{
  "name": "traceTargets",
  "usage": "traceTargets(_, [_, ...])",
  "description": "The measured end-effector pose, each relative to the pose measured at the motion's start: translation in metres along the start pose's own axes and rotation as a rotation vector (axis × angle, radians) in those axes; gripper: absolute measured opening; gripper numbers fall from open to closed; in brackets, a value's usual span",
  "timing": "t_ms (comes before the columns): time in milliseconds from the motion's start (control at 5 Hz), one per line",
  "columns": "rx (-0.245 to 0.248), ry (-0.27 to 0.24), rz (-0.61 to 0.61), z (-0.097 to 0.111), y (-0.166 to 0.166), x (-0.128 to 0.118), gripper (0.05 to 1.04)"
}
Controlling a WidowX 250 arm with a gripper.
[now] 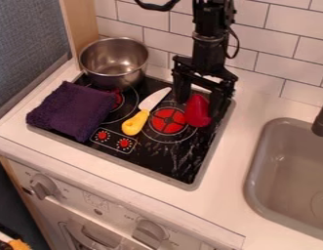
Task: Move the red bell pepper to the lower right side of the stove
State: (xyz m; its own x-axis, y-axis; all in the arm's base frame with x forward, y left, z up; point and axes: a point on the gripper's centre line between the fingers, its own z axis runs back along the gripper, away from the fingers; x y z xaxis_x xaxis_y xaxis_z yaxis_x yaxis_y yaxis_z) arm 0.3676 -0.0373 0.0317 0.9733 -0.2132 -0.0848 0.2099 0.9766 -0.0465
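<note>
The red bell pepper [199, 117] is placed at the stove's [165, 163] back right, beside the red ring [168, 121]. The pincer [200, 104] is set around it, likely so it can be carried to the front right. Whether it is clamped or loose cannot be told from here. The pepper is deep red and smooth, fat below and thinner on top.
</note>
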Motion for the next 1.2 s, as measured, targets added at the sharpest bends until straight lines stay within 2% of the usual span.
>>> traceTargets(200, [0.018, 0.026, 0.004, -0.005, -0.001, -0.002, 0.956])
traceTargets(400, [0.012, 0.025, 0.014, -0.005, -0.002, -0.002, 0.686])
traceTargets(800, [0.003, 0.013, 0.001, 0.002, -0.004, -0.003, 0.679])
traceTargets(1000, [0.001, -0.072, -0.002, 0.041, -0.012, -0.013, 0.679])
traceTargets(1200, [-0.026, -0.048, -0.011, 0.036, -0.025, -0.034, 0.679])
